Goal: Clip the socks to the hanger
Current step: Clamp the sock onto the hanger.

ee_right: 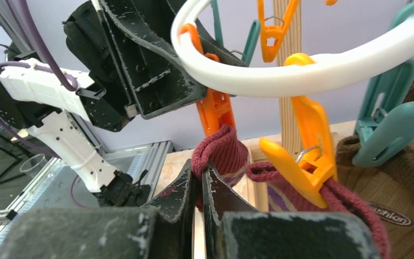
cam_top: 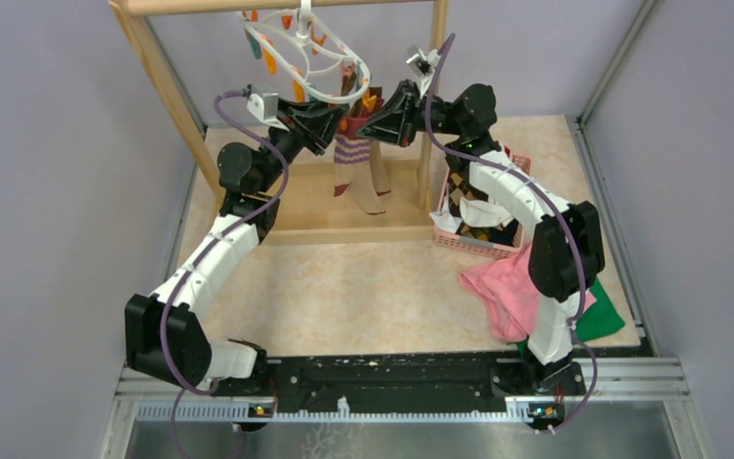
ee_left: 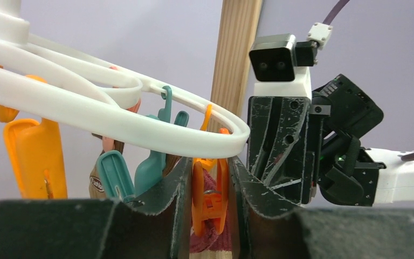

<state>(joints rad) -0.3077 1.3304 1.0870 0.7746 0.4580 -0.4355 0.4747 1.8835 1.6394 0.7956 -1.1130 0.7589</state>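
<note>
A: Top external view first. What takes up the most room?

B: The table [cam_top: 344,287]. A wooden rack [cam_top: 167,76] stands across its far side. The hanger [ee_left: 140,121] hangs from the rack's top bar; it is a white oval ring with orange and teal clips dangling beneath it.

A: And on the right?

B: A pink cloth [cam_top: 507,287] lies by the right arm's base, with a green cloth [cam_top: 602,320] just right of it. Farther back sits a pink basket [cam_top: 468,244] holding more socks [cam_top: 473,201], one of them argyle.

A: Where is the sock that's being handled?

B: The striped sock [cam_top: 354,167], tan with a maroon cuff, dangles under the right end of the ring. It hangs between the two grippers.

A: What is the left gripper doing?

B: The left gripper [ee_left: 209,172] is clenched on an orange clip [ee_left: 207,205] just below the ring, with one finger pressed to each side.

A: And the right one?

B: The right gripper [ee_right: 199,178] is pinched tight on the maroon cuff and holds it up right under that orange clip. To its right, more maroon cuff sits in a yellow-orange clip [ee_right: 302,162]. Farther right, a teal clip [ee_right: 388,129] hangs against a brown ribbed sock [ee_right: 404,183].
</note>
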